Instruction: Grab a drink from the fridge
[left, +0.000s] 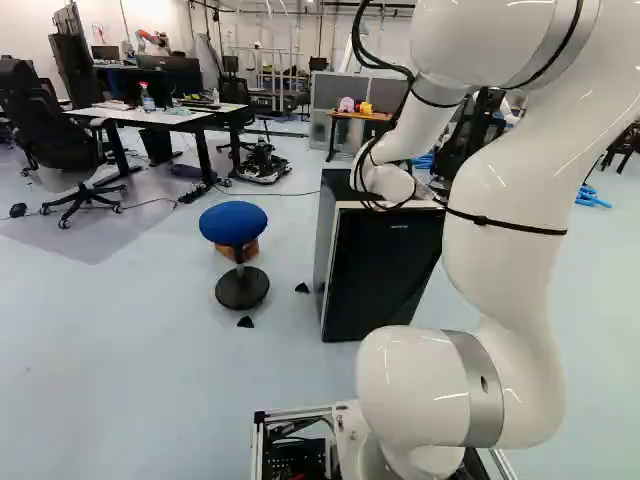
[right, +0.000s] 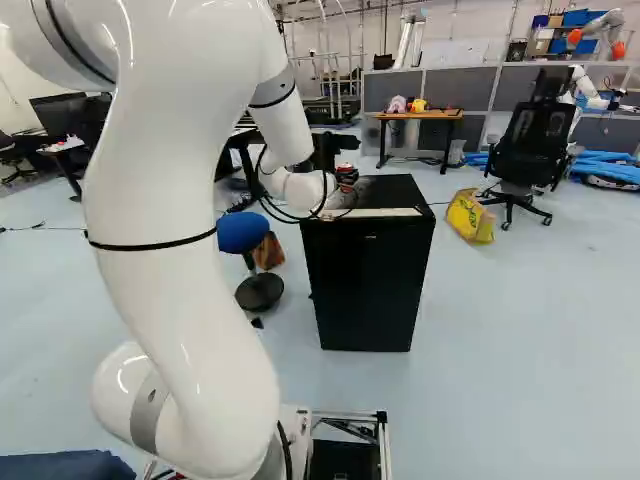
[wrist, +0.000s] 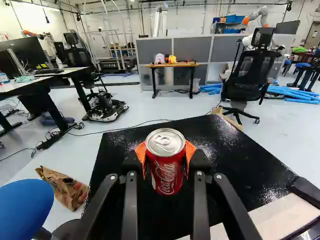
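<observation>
In the right base view the black gripper (right: 326, 160) shows partly beside the arm's wrist, over the top of the black fridge (right: 368, 275), with a bit of the red can (right: 346, 174) visible there. The wrist view has the gripper (wrist: 166, 162) shut on the red drink can (wrist: 167, 172), an orange pad against each side. The can's silver lid faces the camera. Beneath it lies the fridge's glossy black top (wrist: 230, 145); whether the can touches it I cannot tell. The fridge door (left: 385, 270) stands closed in the left base view.
A blue stool (left: 234, 223) stands left of the fridge in the left base view, a brown paper bag (wrist: 64, 187) near it. Farther off are a white desk (left: 150, 115), a small wheeled robot (wrist: 105, 107), an office chair (right: 530, 145), a yellow bag (right: 468, 217) and another robot (right: 600, 30).
</observation>
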